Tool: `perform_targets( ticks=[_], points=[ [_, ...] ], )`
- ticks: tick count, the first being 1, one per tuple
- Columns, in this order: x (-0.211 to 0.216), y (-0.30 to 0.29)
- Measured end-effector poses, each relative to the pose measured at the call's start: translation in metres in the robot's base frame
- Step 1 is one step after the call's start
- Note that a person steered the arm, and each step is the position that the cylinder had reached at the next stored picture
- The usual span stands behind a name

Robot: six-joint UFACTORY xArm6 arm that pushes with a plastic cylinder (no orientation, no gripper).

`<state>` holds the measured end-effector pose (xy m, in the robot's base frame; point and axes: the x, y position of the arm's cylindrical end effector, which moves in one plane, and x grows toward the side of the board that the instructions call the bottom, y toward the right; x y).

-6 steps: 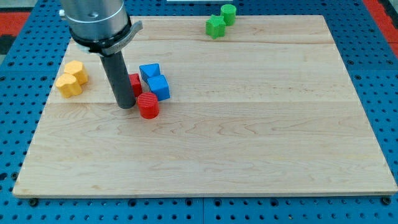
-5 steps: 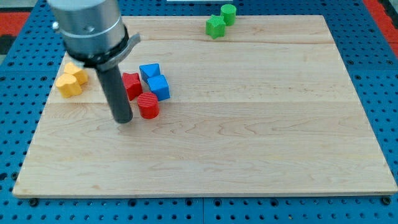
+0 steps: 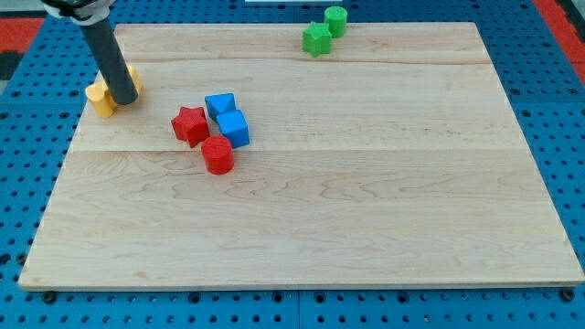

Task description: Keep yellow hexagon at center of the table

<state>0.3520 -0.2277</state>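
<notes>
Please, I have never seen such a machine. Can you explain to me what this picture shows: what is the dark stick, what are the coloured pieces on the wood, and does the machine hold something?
There is one picture of this moment, from a single camera looking down at an angle; where it is mounted is not known. The dark stick is the end of a robot arm. It has no claw, so it holds nothing; it only pushes pieces with its lower end, my tip.

The wooden board carries small blocks. At the view's upper left are the yellow blocks, partly hidden behind the rod; my tip is right against them. Near them, toward the middle, sit a red star, a red cylinder and two blue blocks. At the view's top are two green blocks.
</notes>
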Motion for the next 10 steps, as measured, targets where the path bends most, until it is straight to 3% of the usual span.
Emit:
perform_targets(
  ticks=[1,2,3,4,6,7,8,10],
  points=[
    [-0.012,0.021],
    [-0.076,0.045],
    [-0.069,-0.055],
    [-0.049,-0.071],
    [-0.044,0.105],
    [-0.044,0.148],
    [-0.058,0.117],
    [-0.033,0.094]
  ],
)
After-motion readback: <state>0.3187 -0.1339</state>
